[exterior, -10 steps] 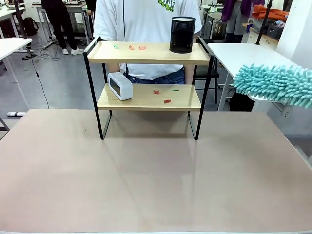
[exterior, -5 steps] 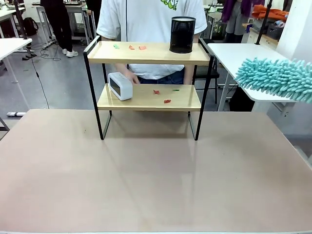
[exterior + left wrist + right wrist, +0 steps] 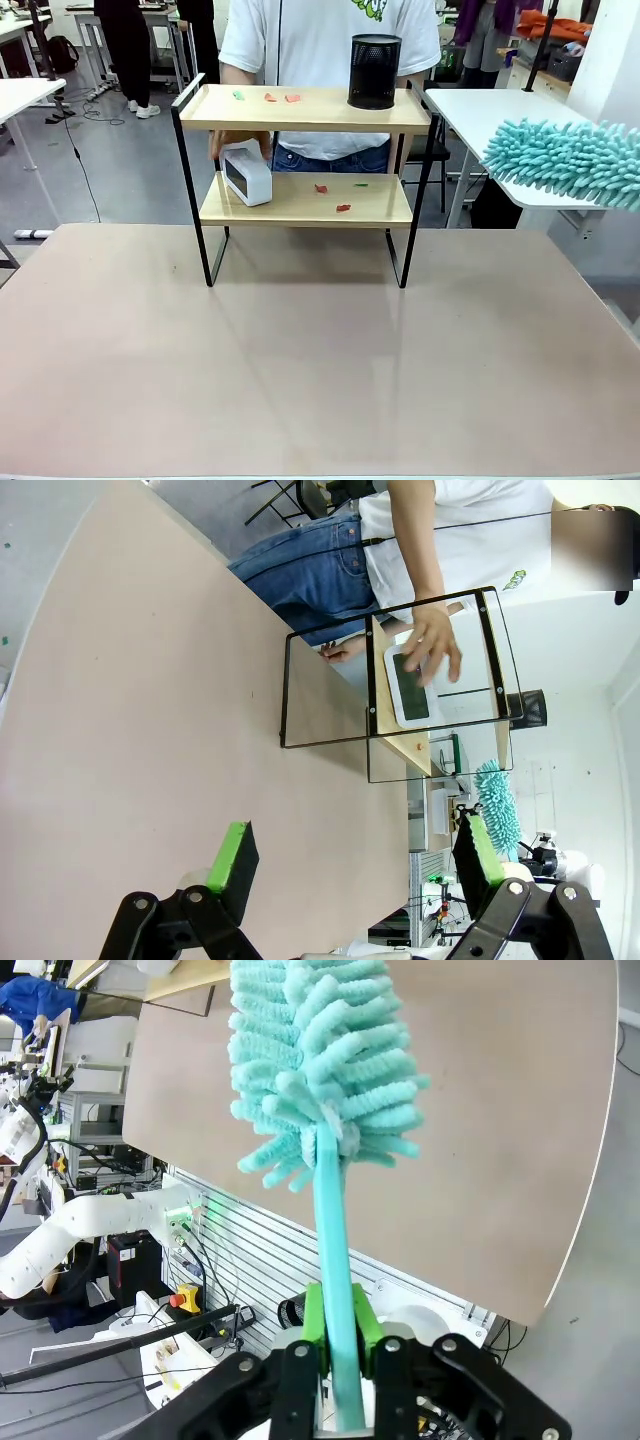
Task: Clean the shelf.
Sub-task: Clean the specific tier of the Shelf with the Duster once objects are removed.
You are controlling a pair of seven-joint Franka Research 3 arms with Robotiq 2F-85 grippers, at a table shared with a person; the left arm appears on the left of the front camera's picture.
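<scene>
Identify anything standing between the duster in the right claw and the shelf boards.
The gap to the shelf looks free. On the boards, a black mesh cup stands at the upper right, nearest the duster; a white clock sits lower left, a person's hand on it.

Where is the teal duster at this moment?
In the front view, the teal duster is at the right edge, in the air to the right of the shelf; the right claw grips its handle.

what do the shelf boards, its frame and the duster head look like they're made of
Shelf boards: light wood or wood-look laminate, matte, faint grain. Frame: thin black metal by its look, probably painted. Duster head: teal microfibre, apparently; soft fuzzy strands.
</scene>
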